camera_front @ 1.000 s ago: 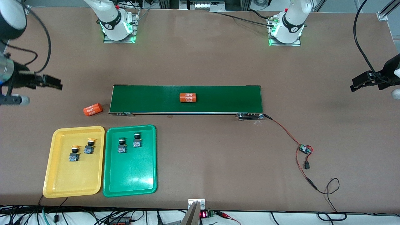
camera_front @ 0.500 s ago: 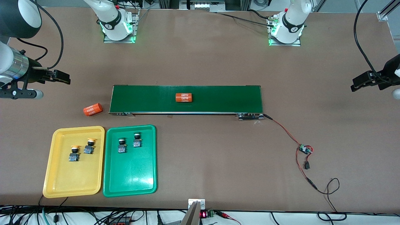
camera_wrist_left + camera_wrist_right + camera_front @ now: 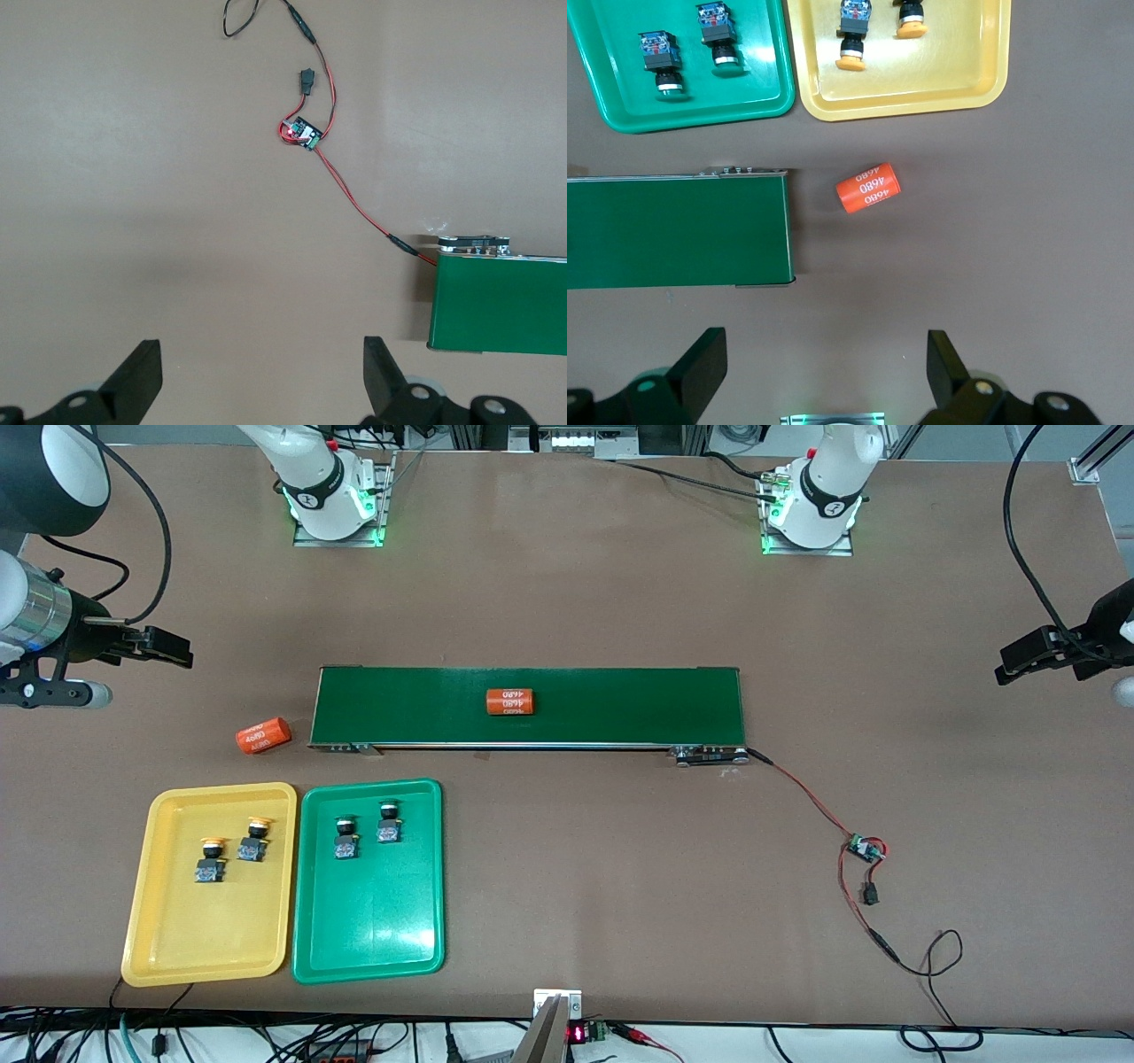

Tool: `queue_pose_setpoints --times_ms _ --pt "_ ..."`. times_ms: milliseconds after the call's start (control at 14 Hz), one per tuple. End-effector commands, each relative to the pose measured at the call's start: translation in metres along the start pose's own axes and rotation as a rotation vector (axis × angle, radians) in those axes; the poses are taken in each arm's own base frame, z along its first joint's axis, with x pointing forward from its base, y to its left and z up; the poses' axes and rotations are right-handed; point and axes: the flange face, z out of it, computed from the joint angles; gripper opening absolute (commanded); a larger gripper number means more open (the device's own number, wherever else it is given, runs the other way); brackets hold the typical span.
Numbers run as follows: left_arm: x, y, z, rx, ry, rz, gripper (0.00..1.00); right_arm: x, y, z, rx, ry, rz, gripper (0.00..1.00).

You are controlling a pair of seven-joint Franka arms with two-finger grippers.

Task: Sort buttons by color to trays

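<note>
Sorting appears complete. The yellow tray (image 3: 209,948) holds both yellow-capped buttons (image 3: 211,859) (image 3: 255,839), side by side in the part of the tray farther from the front camera. The green tray (image 3: 369,948), just beside it toward the left arm's end, holds both green-capped buttons (image 3: 346,838) (image 3: 389,822) in the same part. No button lies loose on the tabletop (image 3: 576,593) or on the belt, so in my judgement nothing is left to sort.

Both trays sit at about 7 o'clock of the tabletop as the front camera shows it.

The right claw (image 3: 168,650) hangs over bare tabletop at about 9 o'clock, jaws spread wide, nothing between them; the right wrist view confirms this. The left claw (image 3: 1019,662) hangs over bare tabletop at about 3 o'clock, likewise wide open and empty. Both arms seem to be waiting.

Other items: a long dark-green conveyor belt (image 3: 620,707) across the middle, with one orange cylinder (image 3: 510,701) printed in white lying on it. A second orange cylinder (image 3: 263,736) lies on the tabletop just off the belt's end nearest the right arm, between that end and the yellow tray. Red-and-black wiring (image 3: 802,793) runs from the belt's other end to a small circuit board (image 3: 861,849) at about 4 o'clock.

Nothing obstructs the trays; the loose cylinder is the nearest stray, and it is apart from both
</note>
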Motion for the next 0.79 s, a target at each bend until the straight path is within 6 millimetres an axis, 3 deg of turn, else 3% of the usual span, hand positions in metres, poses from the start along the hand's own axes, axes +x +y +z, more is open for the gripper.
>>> queue_pose_setpoints --times_ms 0,214,429,714 --pt "-0.007 0.0 -0.004 -0.018 0.007 0.007 1.0 -0.003 0.013 -0.006 0.012 0.012 0.015 1.0" --pt "-0.007 0.001 -0.004 -0.018 0.008 0.008 1.0 -0.001 0.009 -0.003 0.048 0.004 0.041 1.0" --pt "-0.007 0.002 -0.004 -0.018 0.008 0.01 1.0 -0.006 0.016 -0.02 0.054 0.024 0.087 1.0" --pt "-0.007 0.002 -0.004 -0.019 0.008 0.012 1.0 -0.008 0.006 -0.025 0.049 0.011 0.126 1.0"
